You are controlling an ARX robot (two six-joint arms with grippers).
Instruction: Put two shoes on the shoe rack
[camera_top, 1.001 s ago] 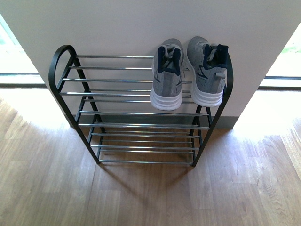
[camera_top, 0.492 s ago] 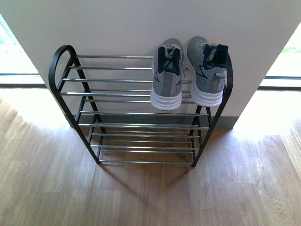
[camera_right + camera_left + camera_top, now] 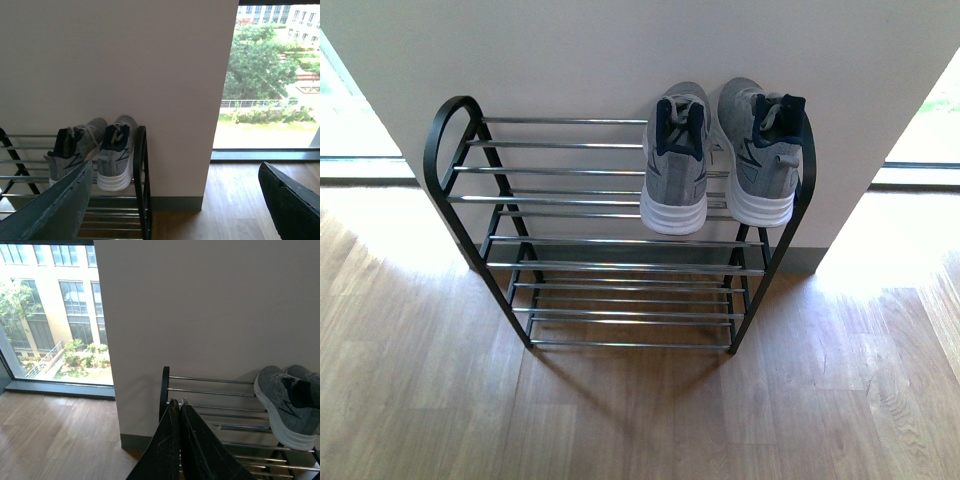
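Observation:
Two grey knit shoes with white soles stand side by side on the top tier of the shoe rack (image 3: 455,120), heels toward me: one shoe (image 3: 677,165) just right of the middle, the other shoe (image 3: 762,155) against the rack's right end. Neither arm shows in the front view. In the left wrist view my left gripper (image 3: 176,402) is shut with nothing in it, held back from the shoe rack (image 3: 164,390); a shoe (image 3: 282,405) lies at its far end. My right gripper (image 3: 175,172) is open and empty, well back from the shoes (image 3: 116,152) and the rack's end frame (image 3: 141,175).
The rack stands against a white wall (image 3: 620,50) with a grey baseboard (image 3: 800,260). Wooden floor (image 3: 620,420) spreads in front. Floor-length windows (image 3: 50,315) flank the wall on both sides. The rack's lower tiers (image 3: 630,300) hold nothing.

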